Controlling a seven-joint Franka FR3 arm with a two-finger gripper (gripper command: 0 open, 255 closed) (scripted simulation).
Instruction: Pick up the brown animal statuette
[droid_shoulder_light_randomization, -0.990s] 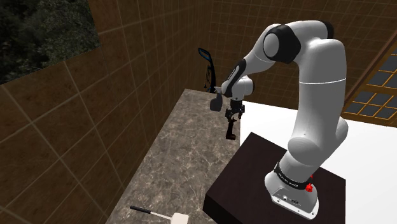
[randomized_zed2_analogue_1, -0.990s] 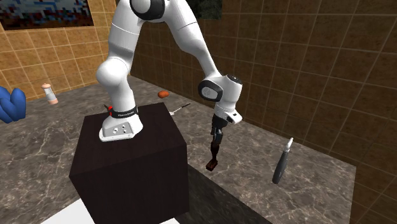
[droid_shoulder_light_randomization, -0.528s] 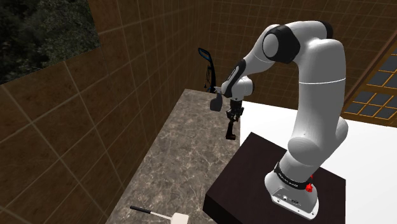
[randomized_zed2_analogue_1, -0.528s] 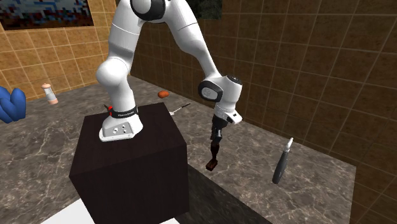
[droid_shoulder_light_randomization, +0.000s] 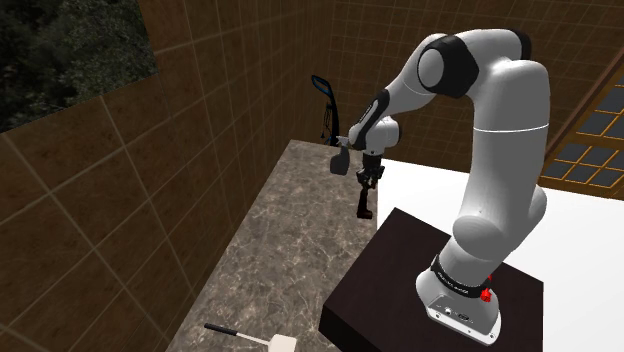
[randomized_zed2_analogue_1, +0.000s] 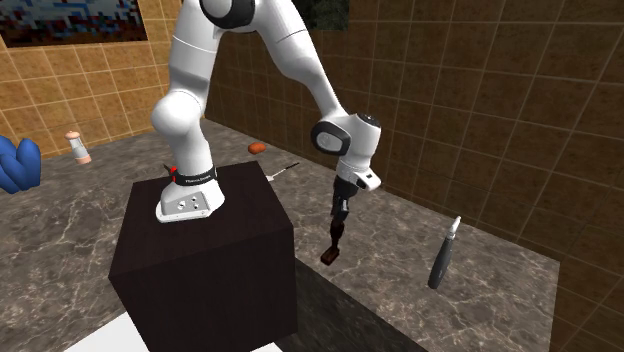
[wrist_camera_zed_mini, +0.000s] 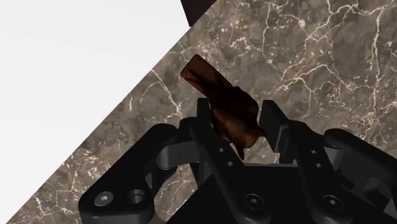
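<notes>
The brown animal statuette (wrist_camera_zed_mini: 210, 79) is a thin, tall, dark brown figure on a small base. My black gripper (wrist_camera_zed_mini: 238, 114) is shut on its upper part, with the fingers (wrist_camera_zed_mini: 205, 113) pressing both sides. In the second exterior view the statuette (randomized_zed2_analogue_1: 334, 240) hangs straight down from the gripper (randomized_zed2_analogue_1: 341, 205), its base just above the marble counter (randomized_zed2_analogue_1: 420, 310). In the shoulder view the gripper (droid_shoulder_light_randomization: 368, 178) holds the statuette (droid_shoulder_light_randomization: 362, 203) near the counter's edge, beside the white surface (droid_shoulder_light_randomization: 430, 190).
The dark stand (randomized_zed2_analogue_1: 205, 255) rises close beside the statuette. A dark long-handled tool (randomized_zed2_analogue_1: 443, 255) stands farther along the counter. A small orange object (randomized_zed2_analogue_1: 258, 147) and a thin utensil (randomized_zed2_analogue_1: 280, 171) lie by the tiled wall. A white block with a black handle (droid_shoulder_light_randomization: 245, 335) lies near the counter's front.
The fingers have closed from wide open onto the statuette. The hand and the statuette have since risen slightly off the counter.
</notes>
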